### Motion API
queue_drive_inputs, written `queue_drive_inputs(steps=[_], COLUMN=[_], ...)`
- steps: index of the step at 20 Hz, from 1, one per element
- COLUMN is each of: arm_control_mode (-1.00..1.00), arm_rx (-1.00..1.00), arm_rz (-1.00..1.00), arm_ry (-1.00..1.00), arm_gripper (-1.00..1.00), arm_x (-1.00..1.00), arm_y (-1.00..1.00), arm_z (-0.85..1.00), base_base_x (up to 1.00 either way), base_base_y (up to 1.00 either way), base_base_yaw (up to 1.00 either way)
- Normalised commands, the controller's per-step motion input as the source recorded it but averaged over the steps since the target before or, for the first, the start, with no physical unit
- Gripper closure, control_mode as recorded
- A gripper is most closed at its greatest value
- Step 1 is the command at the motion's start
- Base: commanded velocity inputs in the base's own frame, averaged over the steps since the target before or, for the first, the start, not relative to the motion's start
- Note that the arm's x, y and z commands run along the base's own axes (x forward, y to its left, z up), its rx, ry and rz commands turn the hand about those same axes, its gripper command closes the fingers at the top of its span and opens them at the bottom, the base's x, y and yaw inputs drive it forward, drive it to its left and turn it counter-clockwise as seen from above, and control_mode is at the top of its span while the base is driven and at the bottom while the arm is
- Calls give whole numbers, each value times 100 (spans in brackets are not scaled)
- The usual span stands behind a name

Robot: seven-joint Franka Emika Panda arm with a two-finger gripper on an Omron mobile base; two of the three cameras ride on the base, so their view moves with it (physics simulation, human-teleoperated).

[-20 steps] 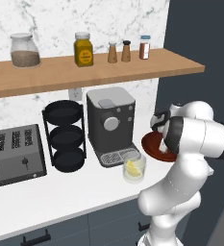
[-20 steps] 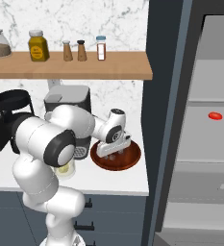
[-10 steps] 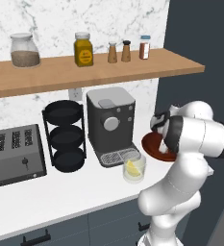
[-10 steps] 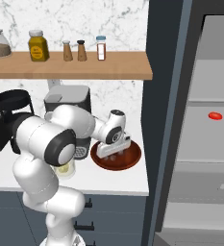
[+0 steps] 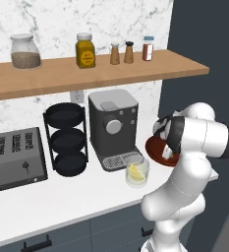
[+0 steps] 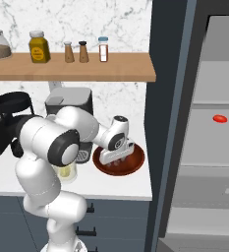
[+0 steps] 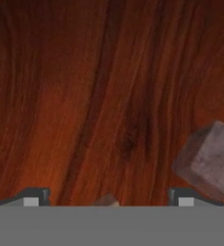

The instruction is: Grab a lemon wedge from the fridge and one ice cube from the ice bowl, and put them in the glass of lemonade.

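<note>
Hand (image 6: pixel 112 161) down inside ice bowl (image 6: pixel 135 162) on bench (image 5: pixel 47 202), fingers spread. Ice cube (image 7: pixel 207 161) lies on bowl floor beside one fingertip (image 7: pixel 181 196). Glass of lemonade (image 5: pixel 137 172) holds lemon wedge (image 5: pixel 134 171).

White marble wall (image 5: pixel 52 19) backs a wooden shelf (image 5: pixel 86 76) of jars. A pale bench (image 5: pixel 47 202) tops dark cabinets (image 6: pixel 111 221).

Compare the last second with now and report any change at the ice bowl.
Nothing visibly changed. The pincer hangs low over the ice bowl as before, with an ice cube lying beside one fingertip, not between them. The glass of lemonade, with a lemon wedge in it, stayed put.
</note>
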Motion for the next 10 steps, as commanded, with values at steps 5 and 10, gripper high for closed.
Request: queue_drive_inputs(steps=[5, 10], arm_control_mode=[-100, -100], arm_rx=[0, 0], arm_rz=[0, 0], arm_ry=[0, 0], arm_gripper=[-100, -100], arm_x=[-22, -27], arm_y=[0, 0], arm_z=[-1, 0], base_base_x=[0, 0], base_base_y=[0, 0], base_base_yaw=[0, 0])
